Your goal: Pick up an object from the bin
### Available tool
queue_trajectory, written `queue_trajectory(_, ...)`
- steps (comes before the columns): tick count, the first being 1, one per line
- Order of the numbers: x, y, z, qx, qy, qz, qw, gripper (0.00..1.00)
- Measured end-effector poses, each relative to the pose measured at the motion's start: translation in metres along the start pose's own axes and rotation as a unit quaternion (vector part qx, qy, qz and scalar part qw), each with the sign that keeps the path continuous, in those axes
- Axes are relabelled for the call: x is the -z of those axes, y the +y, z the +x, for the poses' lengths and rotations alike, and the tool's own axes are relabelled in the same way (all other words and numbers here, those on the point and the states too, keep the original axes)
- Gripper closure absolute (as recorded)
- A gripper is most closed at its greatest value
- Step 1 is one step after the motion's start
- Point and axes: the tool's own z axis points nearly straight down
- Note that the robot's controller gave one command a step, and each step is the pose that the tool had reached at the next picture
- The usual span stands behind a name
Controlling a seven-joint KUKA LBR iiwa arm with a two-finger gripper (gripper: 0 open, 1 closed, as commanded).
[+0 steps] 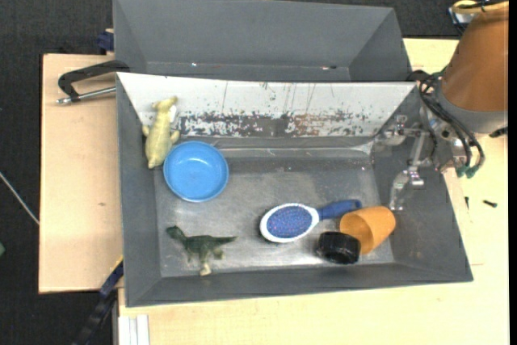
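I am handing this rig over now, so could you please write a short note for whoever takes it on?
Gripper: by the bin's right wall, just above the orange cup lying on its side; nothing seen in it.
Things: black cap against the cup, blue-and-white brush beside it, green dinosaur front left, blue bowl and yellow toy lizard back left.
Done: nothing picked yet. Left: grasp one thing and lift it out.
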Motion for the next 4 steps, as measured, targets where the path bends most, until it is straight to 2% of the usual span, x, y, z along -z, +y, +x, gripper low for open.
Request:
queue_trajectory(1,-0.130,0.002,0.002,0.004,0.0044,-0.002,1.0000,0.00)
queue_trajectory(2,-0.128,0.033,-0.002,-0.083,0.0010,0.000,0.9966,0.00)
queue_trajectory(3,-0.128,0.033,-0.002,-0.083,0.0007,0.000,0.9966,1.00)
queue_trajectory(4,-0.009,0.036,-0.003,-0.110,-0.0056,0.000,0.9939,1.00)
